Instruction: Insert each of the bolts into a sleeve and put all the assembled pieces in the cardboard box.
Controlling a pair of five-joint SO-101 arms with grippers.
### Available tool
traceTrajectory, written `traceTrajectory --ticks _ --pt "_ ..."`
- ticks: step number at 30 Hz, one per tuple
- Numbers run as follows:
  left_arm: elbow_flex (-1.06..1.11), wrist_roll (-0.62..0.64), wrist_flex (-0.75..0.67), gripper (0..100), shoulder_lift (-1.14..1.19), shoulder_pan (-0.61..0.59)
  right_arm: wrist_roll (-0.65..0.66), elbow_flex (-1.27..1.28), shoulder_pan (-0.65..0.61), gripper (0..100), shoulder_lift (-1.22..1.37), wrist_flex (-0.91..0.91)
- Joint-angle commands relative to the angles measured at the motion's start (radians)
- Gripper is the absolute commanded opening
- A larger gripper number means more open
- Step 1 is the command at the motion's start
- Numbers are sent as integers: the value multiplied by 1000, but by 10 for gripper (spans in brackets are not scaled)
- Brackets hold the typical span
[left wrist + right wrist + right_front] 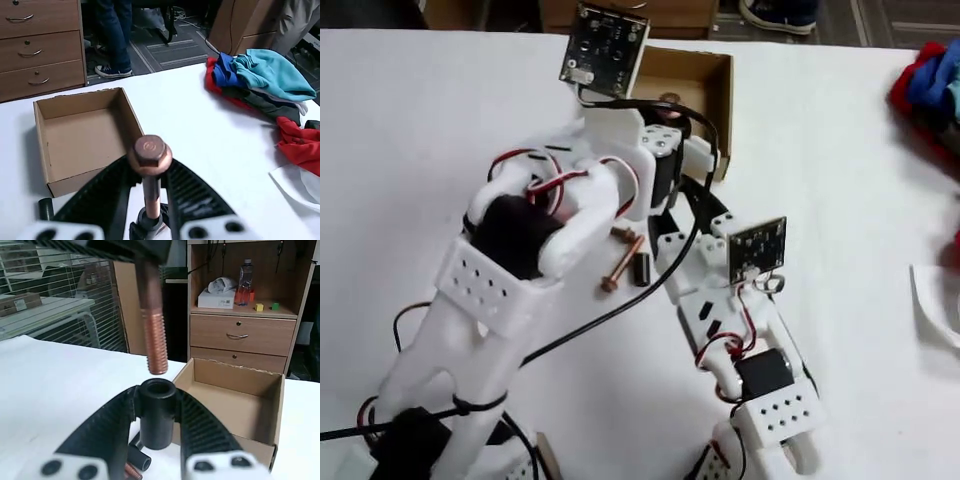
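Right wrist view: your right claw (157, 402) grips the black cylindrical sleeve (157, 422) upright so the copper-coloured threaded bolt (154, 335), clamped in your left claw (150, 172) and hanging just above, seemingly aligned, can drop in; the open cardboard box (235, 410) sits just behind.

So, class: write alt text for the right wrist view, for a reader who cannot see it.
The right claw grips an upright black sleeve, with a copper bolt hanging thread-down just above its opening. An open cardboard box stands behind on the table.
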Motion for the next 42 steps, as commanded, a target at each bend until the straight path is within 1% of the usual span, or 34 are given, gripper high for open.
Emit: traceTrajectory --ticks 1,4,7,9,22,35,42 --pt "-38 0 -26 26 -2 8 -9 -11 22 20 -30 -25" --pt "-15 -2 -31 26 -2 8 3 -28 42 20 -30 -25" --pt "31 2 -32 26 -2 8 68 -43 48 20 -30 -25" --pt "61 2 -41 26 -2 9 80 -43 48 20 -30 -24" --pt "84 -2 -137 26 -3 9 86 -41 41 20 -28 -18" --pt "96 -5 -127 26 -2 20 89 -38 10 20 -25 -16" --pt "222 -6 -124 26 -3 12 89 -38 15 20 -28 -16"
